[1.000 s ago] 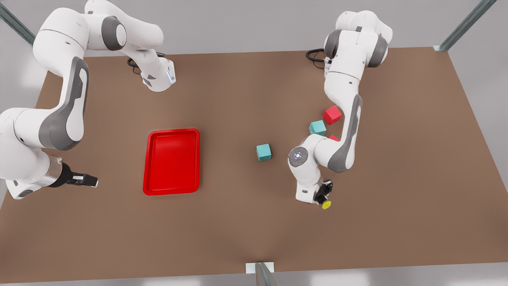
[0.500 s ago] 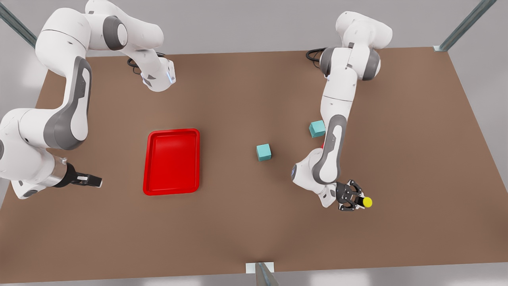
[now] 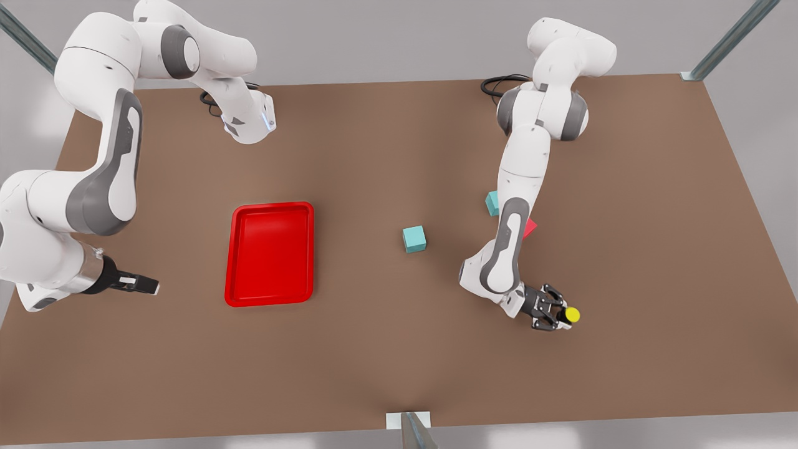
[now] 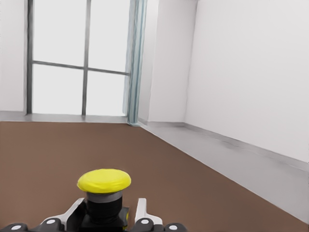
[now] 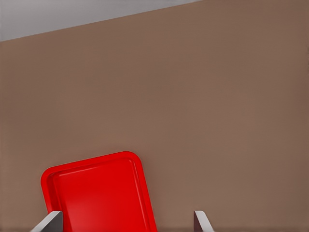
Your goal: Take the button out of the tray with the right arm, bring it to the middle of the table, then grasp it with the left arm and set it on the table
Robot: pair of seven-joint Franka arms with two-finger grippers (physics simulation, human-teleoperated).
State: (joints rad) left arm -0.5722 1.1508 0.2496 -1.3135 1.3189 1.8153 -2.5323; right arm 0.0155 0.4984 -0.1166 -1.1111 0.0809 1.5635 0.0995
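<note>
At the front view's lower right, the left gripper (image 3: 559, 315) clenches the button (image 3: 572, 315) above the table (image 3: 374, 349), apparently ready to set it down, while the right gripper (image 3: 144, 285) waits unclenched at far left beside the tray (image 3: 270, 300).

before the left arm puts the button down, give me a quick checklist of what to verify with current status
1. Button gripped: ok. The left gripper fingers close on its dark body, yellow cap pointing up.
2. Tray emptied: ok, nothing lies in it.
3. Right gripper out of the way: ok. It waits open at the front view's left, beside the tray.
4. Landing spot free: ok. Bare table around the gripper; teal cube sits well apart.
5. Button touching the table: cannot tell.
6. Button upright: ok, it points up in the front view.
</note>
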